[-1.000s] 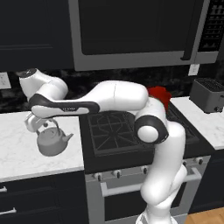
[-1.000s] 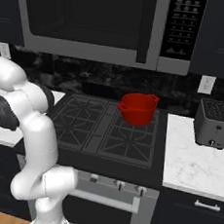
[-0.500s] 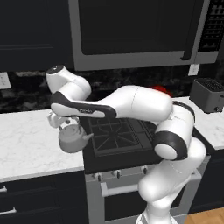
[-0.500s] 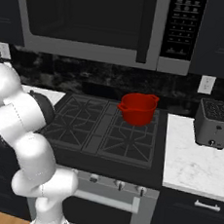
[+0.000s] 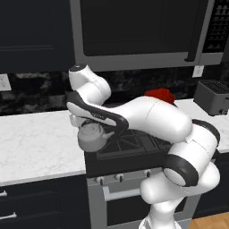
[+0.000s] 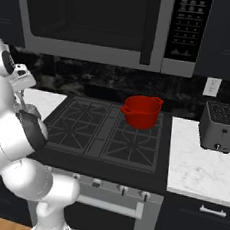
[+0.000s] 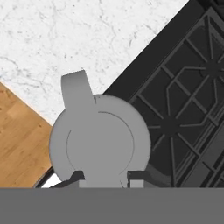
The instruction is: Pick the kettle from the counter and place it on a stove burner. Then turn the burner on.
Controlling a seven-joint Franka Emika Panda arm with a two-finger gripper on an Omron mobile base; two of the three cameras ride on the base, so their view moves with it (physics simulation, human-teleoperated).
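The small grey kettle (image 5: 91,136) hangs in the air over the seam between the white marble counter (image 5: 36,138) and the stove's left front corner. My gripper (image 5: 88,123) is shut on its handle from above. In the hand view the kettle (image 7: 98,140) is seen from the top, spout pointing toward the stove, with my gripper (image 7: 105,176) closed at its near side. The closest stove burner (image 7: 175,124), a black crossed grate, lies just beside the kettle; the same front left stove burner (image 5: 129,143) is partly hidden under my arm.
A red two-handled pot (image 6: 140,111) sits on the back right burner. On the narrow slab to the right stands a grey toaster (image 6: 218,126). A microwave (image 5: 134,31) hangs low over the stove. Control knobs (image 5: 118,177) line the stove front. Wooden floor (image 7: 17,140) shows below the counter edge.
The arm has swung right with the kettle, carrying it from above the counter to the stove's left edge. The gripper has stayed shut on it.
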